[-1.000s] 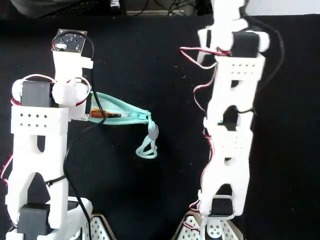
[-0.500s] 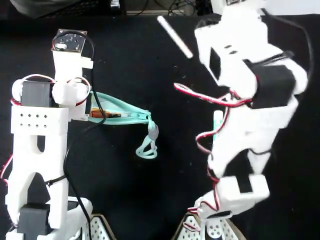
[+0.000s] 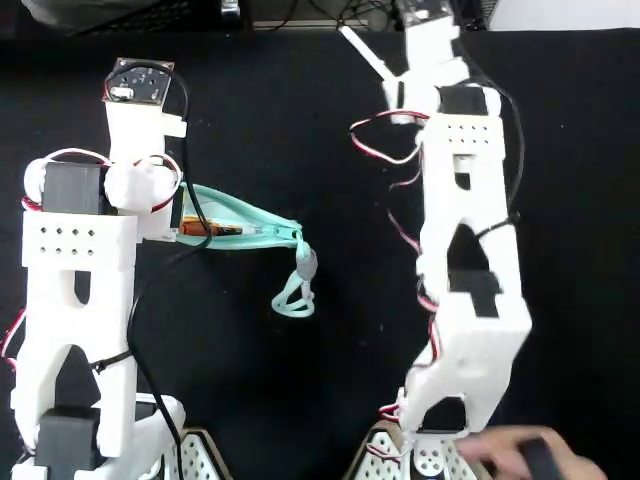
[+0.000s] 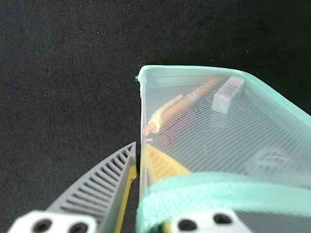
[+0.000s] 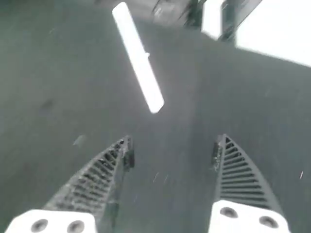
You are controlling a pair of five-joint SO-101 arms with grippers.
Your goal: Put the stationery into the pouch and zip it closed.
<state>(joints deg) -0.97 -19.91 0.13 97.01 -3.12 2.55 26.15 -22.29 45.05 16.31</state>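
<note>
Well, I see the pouch [image 4: 218, 141] lying on the left half of the worktop [image 3: 300, 400], one end pinched in my left gripper [image 4: 142, 153], its jaws closed on the mesh edge. Inside it lie an orange pen [image 4: 180, 104] and a small white block [image 4: 227, 94] (I cannot tell what it is). Near the far edge, a white pen [image 5: 138, 58] lies just ahead of my right gripper [image 5: 172, 145], whose jaws are spread wide.
</note>
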